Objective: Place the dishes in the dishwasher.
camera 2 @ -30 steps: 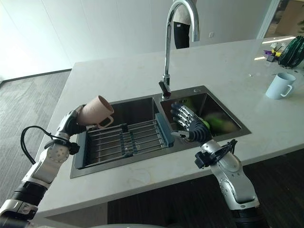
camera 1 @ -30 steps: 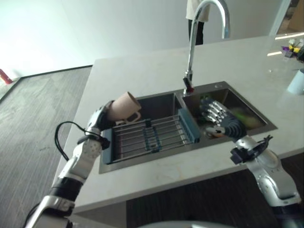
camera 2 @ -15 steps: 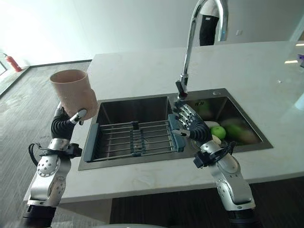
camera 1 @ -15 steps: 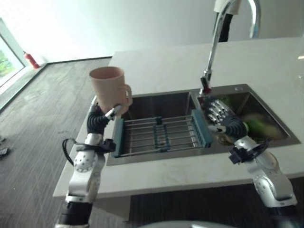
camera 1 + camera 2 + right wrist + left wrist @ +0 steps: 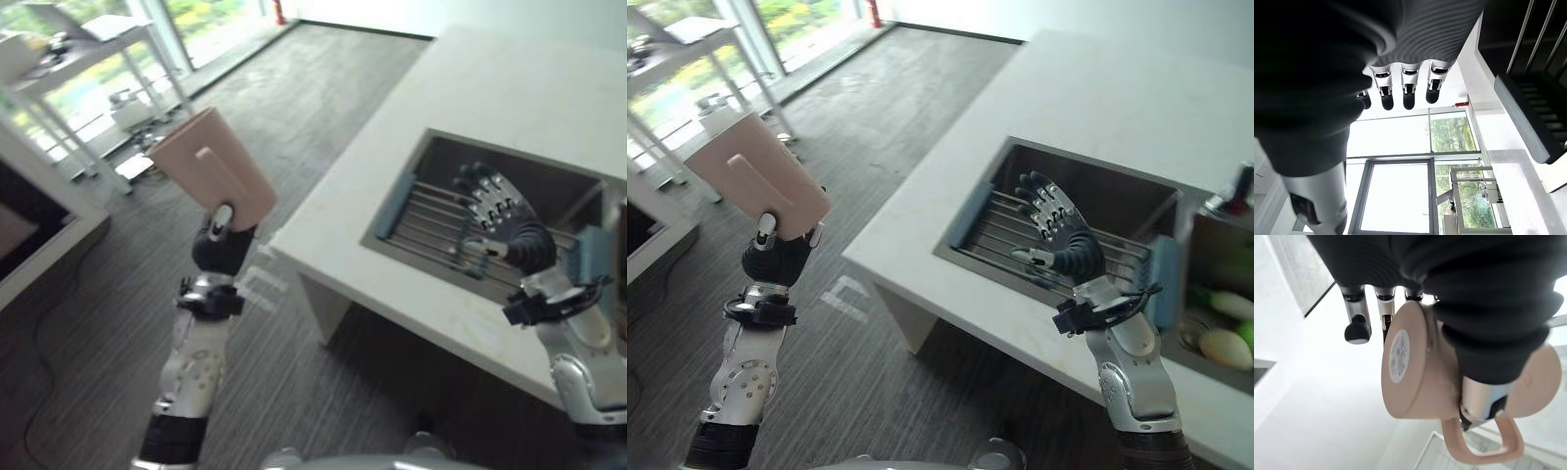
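Pink mug (image 5: 211, 168) held aloft over floor (image 5: 294, 108), well clear of counter (image 5: 411, 294) corner. Our left hand (image 5: 221, 245) curls around it, thumb pressing its side. Long axis tilted, one end slanting up and away from counter; handle (image 5: 1484, 443) faces us. Our right hand (image 5: 1058, 230) spread, holding nothing, above sink rack (image 5: 1019, 230).

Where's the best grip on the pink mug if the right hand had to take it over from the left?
Probably the handle. The pink mug is held aloft in the left hand, tilted, with fingers and thumb curled round the body. In the left wrist view its loop handle sticks out free past the thumb. The right hand, open over the sink rack, would come from that handle side.
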{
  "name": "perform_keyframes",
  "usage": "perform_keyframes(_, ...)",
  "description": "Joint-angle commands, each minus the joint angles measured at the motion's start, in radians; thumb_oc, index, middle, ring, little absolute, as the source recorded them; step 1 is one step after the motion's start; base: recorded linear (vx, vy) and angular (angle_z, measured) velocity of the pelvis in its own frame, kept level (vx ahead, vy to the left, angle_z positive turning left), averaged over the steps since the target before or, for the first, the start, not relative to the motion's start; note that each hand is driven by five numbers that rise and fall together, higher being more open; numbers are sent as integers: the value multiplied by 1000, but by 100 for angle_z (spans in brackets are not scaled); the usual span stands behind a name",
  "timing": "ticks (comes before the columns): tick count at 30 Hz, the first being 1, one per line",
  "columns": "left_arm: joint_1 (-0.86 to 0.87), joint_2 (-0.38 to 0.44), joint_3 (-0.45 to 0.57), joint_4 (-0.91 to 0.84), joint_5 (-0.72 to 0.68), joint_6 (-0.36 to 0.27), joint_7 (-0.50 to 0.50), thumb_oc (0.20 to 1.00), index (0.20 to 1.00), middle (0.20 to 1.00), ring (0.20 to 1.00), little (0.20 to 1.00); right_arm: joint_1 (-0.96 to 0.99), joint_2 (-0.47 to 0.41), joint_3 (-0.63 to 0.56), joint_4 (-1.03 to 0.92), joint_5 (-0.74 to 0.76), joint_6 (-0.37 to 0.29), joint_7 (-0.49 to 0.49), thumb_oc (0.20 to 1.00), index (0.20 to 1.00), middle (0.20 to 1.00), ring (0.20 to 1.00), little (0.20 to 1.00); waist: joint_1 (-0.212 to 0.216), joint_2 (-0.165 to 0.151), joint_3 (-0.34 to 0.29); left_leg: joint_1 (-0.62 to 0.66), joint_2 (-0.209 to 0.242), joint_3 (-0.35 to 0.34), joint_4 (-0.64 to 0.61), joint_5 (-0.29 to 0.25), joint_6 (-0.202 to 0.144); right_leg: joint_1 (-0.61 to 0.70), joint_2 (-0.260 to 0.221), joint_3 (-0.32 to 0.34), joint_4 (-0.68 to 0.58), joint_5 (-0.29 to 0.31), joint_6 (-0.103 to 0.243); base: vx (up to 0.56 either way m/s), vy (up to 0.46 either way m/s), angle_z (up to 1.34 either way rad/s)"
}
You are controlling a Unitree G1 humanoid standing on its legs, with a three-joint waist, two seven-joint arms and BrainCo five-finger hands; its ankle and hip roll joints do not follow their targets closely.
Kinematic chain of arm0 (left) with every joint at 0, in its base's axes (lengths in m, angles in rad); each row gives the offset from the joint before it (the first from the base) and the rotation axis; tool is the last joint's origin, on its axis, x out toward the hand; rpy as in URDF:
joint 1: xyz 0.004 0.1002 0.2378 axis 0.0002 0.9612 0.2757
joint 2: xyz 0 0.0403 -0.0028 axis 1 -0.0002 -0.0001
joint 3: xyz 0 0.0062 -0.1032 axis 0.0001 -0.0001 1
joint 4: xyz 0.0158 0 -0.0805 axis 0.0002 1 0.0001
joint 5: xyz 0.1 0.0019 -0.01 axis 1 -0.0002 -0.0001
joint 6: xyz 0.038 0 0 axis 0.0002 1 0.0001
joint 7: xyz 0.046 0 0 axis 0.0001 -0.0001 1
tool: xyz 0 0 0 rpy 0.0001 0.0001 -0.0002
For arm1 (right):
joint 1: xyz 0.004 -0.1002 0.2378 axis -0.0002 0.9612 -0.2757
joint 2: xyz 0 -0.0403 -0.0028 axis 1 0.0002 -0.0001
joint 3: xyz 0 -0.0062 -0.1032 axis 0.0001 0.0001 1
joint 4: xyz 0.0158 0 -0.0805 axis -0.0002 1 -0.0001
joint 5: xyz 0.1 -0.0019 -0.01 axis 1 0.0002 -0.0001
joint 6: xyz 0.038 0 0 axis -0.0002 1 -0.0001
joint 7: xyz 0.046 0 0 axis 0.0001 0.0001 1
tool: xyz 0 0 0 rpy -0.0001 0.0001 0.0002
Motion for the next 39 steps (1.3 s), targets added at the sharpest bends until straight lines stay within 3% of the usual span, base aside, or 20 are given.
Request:
perform_keyframes(1,13,66,26,-183,-73,-14,7,200,200,200,200,200,-102,31,144,-148,-42,-17,-62,1000,1000,1000,1000,1000,-32,-16,-82,47,45,27,1,-49,-14,-50,4,-13,-72,75,58,-198,447,231)
perform_keyframes(2,12,64,22,-186,-79,-6,9,200,200,200,200,200,-100,42,145,-149,-53,-19,-69,1000,1000,1000,1000,1000,-23,-17,-76,35,28,15,18,-65,-10,-51,-18,-18,-72,92,61,-266,812,197)
perform_keyframes(3,-7,53,7,-189,-66,3,33,200,200,200,200,200,-83,97,160,-159,-86,-26,-78,1000,1000,1000,1000,1000,-6,-17,-51,10,-46,-53,34,-102,14,-59,-85,-7,-56,146,67,-223,910,76)
perform_keyframes(4,-12,51,2,-192,-57,-7,49,200,200,200,200,200,-74,107,164,-165,-90,-28,-75,1000,1000,1000,1000,1000,-11,-14,-48,11,-65,-85,11,-93,24,-63,-82,25,-49,143,67,-219,940,45)
perform_keyframes(6,-25,60,-5,-186,-42,-17,53,200,200,200,200,200,-51,108,164,-171,-85,-38,-79,1000,1000,1000,1000,1000,-35,-14,-50,2,-96,-153,-15,-77,46,-89,-50,165,-17,126,53,-48,421,163)
perform_keyframes(7,-24,67,-10,-180,-42,-19,51,200,200,200,200,200,-36,89,150,-172,-59,-43,-72,1000,1000,1000,1000,1000,-50,-8,-52,2,-97,-191,-35,-60,57,-94,13,260,27,61,35,29,374,190)
perform_keyframes(9,-30,63,-16,-178,-39,-4,52,200,200,200,200,200,-28,68,133,-173,-28,-38,-72,1000,1000,1000,1000,1000,-65,-5,-62,-3,-99,-246,-66,-34,77,-85,121,377,78,-48,12,30,319,120)
perform_keyframes(10,-36,52,-34,-182,-22,1,55,200,200,200,200,200,-20,58,122,-179,-10,-35,-79,1000,1000,1000,1000,1000,-69,-14,-70,-19,-112,-297,-77,-13,92,-85,197,440,111,-96,-8,11,199,146)
perform_keyframes(14,-35,34,-62,-184,3,13,69,200,200,200,200,200,15,68,140,-203,-7,-38,-97,1000,1000,1000,1000,1000,-77,-35,-78,-31,-141,-391,-105,16,116,-120,289,532,198,-107,-29,60,29,149)
perform_keyframes(18,-24,55,-46,-174,-14,5,41,200,200,200,200,200,14,71,161,-189,-5,-62,-87,1000,1000,1000,1000,1000,-58,-33,-79,-39,-143,-414,-105,27,111,-70,296,500,93,-133,-46,86,-116,78)
perform_keyframes(23,4,60,-42,-191,-18,-28,71,200,200,200,200,200,-53,73,225,-183,-18,-22,-117,1000,1000,1000,1000,1000,-19,-26,-98,-33,-133,-405,-105,29,93,8,305,458,-23,-121,-68,134,-173,25)
perform_keyframes(28,48,59,-26,-204,-33,-18,73,200,200,200,200,200,-15,79,237,-185,-14,-9,-101,1000,1000,1000,1000,1000,-13,-22,-101,-30,-119,-390,-105,35,83,22,314,445,-28,-136,-82,89,-96,7)
perform_keyframes(29,53,59,-23,-202,-29,-24,69,200,200,200,200,200,-11,77,236,-183,-15,-13,-99,1000,1000,1000,1000,1000,-15,-23,-99,-28,-115,-381,-102,33,81,24,314,442,-29,-138,-84,37,-62,18)
perform_keyframes(32,16,73,-35,-171,-61,-21,41,200,200,200,200,200,4,57,197,-179,2,-32,-105,1000,1000,1000,1000,1000,-60,-21,-97,-27,-79,-262,-105,32,65,35,294,379,-49,-134,-77,-34,39,47)
perform_keyframes(39,20,63,-18,-176,-98,-17,21,200,200,200,200,200,22,72,203,-183,-9,-48,-90,1000,1000,1000,1000,1000,-65,-21,-107,-16,-74,-258,-105,28,59,33,301,386,-43,-141,-78,-6,-52,30)
